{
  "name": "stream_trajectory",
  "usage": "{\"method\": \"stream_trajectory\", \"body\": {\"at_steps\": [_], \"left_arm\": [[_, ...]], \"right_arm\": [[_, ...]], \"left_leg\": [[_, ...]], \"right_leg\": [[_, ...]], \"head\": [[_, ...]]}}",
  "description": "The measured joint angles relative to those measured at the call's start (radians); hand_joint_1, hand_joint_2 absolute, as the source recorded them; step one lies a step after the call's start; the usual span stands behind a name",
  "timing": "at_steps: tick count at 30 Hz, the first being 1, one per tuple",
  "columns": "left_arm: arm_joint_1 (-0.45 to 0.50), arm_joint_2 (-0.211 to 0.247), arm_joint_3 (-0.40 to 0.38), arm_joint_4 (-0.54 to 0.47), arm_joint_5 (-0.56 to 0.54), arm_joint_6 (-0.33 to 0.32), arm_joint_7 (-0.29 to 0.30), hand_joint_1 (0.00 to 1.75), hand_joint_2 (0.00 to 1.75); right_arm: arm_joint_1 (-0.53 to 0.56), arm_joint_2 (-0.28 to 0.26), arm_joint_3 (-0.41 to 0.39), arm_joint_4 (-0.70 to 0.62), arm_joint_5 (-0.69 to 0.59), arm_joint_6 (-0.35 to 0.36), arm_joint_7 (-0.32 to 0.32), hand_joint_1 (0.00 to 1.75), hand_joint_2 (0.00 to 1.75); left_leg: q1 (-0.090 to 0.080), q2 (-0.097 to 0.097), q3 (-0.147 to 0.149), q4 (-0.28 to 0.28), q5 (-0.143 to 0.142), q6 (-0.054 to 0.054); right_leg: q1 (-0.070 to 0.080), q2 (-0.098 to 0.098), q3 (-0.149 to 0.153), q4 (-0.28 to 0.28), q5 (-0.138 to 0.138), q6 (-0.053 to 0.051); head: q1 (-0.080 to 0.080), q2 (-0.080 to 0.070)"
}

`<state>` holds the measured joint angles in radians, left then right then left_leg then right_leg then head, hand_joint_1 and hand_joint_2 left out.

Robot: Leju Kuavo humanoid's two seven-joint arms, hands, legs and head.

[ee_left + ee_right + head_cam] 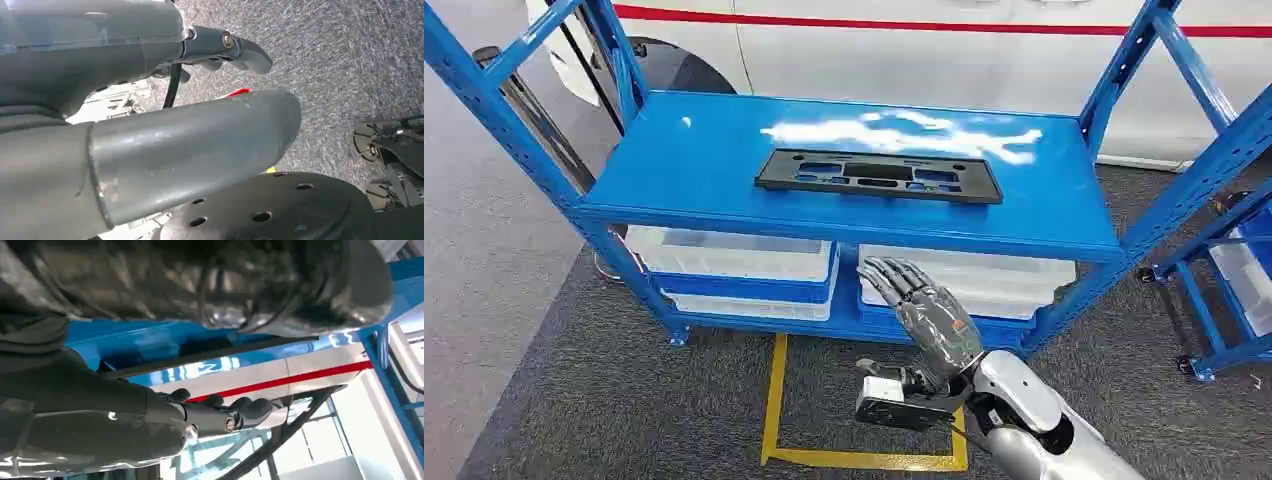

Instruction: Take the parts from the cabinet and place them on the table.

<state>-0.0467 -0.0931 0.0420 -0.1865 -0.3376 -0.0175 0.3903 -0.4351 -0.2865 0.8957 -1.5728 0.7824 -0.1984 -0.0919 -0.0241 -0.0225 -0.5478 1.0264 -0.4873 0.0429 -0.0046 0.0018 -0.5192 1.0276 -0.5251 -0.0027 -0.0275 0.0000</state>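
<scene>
Right now the black plastic panel point(879, 175) lies flat on the blue shelf point(684, 150), long axis crosswise. Right hand point(924, 310), fingers spread & empty, sits below, farther than left hand point(220, 47), whose grip can't be told.

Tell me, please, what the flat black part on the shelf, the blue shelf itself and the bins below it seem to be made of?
Black part: probably moulded plastic, matte, with cut-out openings and no glare. Blue shelf: likely painted sheet metal, glossy, with bright reflections and perforated uprights. Bins: apparently translucent whitish plastic on blue bases.
</scene>
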Motion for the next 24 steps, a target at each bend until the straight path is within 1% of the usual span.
{"method": "stream_trajectory", "body": {"at_steps": [5, 12, 14, 18, 19, 20, 21, 22, 23, 24], "left_arm": [[0.0, 0.001, 0.0, 0.001, 0.0, -0.002, 0.002, 0.0, 0.0], [0.0, 0.002, -0.001, 0.003, 0.0, -0.003, 0.006, 0.0, 0.0], [0.0, 0.003, -0.001, 0.003, 0.0, -0.002, 0.007, 0.0, 0.0], [0.0, 0.003, -0.001, 0.003, 0.0, -0.002, 0.007, 0.0, 0.0], [-0.001, 0.003, -0.001, 0.003, 0.0, -0.002, 0.007, 0.0, 0.0], [-0.001, 0.003, -0.001, 0.003, 0.0, -0.002, 0.007, 0.0, 0.0], [-0.002, 0.003, -0.001, 0.003, 0.001, -0.002, 0.008, 0.0, 0.0], [-0.002, 0.003, -0.001, 0.003, 0.001, -0.002, 0.008, 0.0, 0.0], [-0.002, 0.003, -0.001, 0.003, 0.002, -0.002, 0.009, 0.0, 0.0], [-0.003, 0.003, -0.001, 0.003, 0.001, -0.002, 0.009, 0.0, 0.0]], "right_arm": [[0.0, 0.0, 0.0, 0.002, -0.008, -0.002, -0.001, 0.0, 0.0], [0.003, -0.003, 0.0, 0.006, -0.013, -0.008, -0.008, 0.0, 0.0], [0.004, -0.005, -0.001, 0.007, -0.013, -0.009, -0.009, 0.0, 0.0], [0.005, -0.005, -0.002, 0.007, -0.013, -0.01, -0.009, 0.0, 0.0], [0.004, -0.006, -0.003, 0.007, -0.013, -0.01, -0.009, 0.0, 0.0], [0.005, -0.006, -0.005, 0.007, -0.013, -0.01, -0.009, 0.0, 0.0], [0.003, -0.012, -0.006, 0.007, -0.013, -0.011, -0.01, 0.0, 0.0], [0.002, -0.013, -0.007, 0.007, -0.013, -0.012, -0.01, 0.0, 0.0], [0.004, -0.014, -0.007, 0.008, -0.013, -0.013, -0.01, 0.0, 0.0], [0.01, -0.015, -0.007, 0.01, -0.013, -0.013, -0.01, 0.0, 0.0]], "left_leg": [[0.0, 0.0, 0.0, 0.0, 0.0, 0.0], [-0.001, 0.0, -0.001, 0.002, 0.0, 0.0], [-0.002, 0.0, -0.001, 0.003, -0.001, 0.002], [-0.005, 0.001, -0.003, 0.003, 0.0, 0.011], [-0.002, 0.001, -0.003, -0.006, 0.002, 0.017], [0.007, 0.004, 0.008, -0.021, 0.01, 0.025], [0.007, 0.005, 0.012, -0.027, 0.011, 0.028], [0.007, 0.006, 0.013, -0.028, 0.012, 0.03], [0.007, 0.007, 0.013, -0.028, 0.011, 0.03], [0.007, 0.007, 0.014, -0.028, 0.009, 0.032]], "right_leg": [[-0.001, 0.0, 0.0, 0.0, 0.0, 0.0], [-0.004, 0.001, 0.0, -0.003, 0.003, 0.005], [-0.005, 0.001, 0.0, -0.005, 0.003, 0.006], [-0.007, 0.003, 0.0, -0.011, 0.007, 0.017], [-0.006, 0.003, 0.001, -0.013, 0.007, 0.021], [-0.003, 0.002, 0.003, -0.008, 0.0, 0.026], [-0.001, 0.001, -0.011, 0.022, -0.013, 0.027], [-0.001, 0.001, -0.047, 0.085, -0.042, 0.028], [-0.004, 0.001, -0.096, 0.168, -0.073, 0.028], [-0.005, 0.001, -0.145, 0.245, -0.094, 0.029]], "head": [[0.0, 0.0], [0.0, 0.0], [0.0, 0.0], [0.0, 0.0], [0.0, 0.0], [0.0, 0.0], [0.003, 0.0], [0.003, 0.0], [0.004, 0.0], [0.003, 0.0]]}}
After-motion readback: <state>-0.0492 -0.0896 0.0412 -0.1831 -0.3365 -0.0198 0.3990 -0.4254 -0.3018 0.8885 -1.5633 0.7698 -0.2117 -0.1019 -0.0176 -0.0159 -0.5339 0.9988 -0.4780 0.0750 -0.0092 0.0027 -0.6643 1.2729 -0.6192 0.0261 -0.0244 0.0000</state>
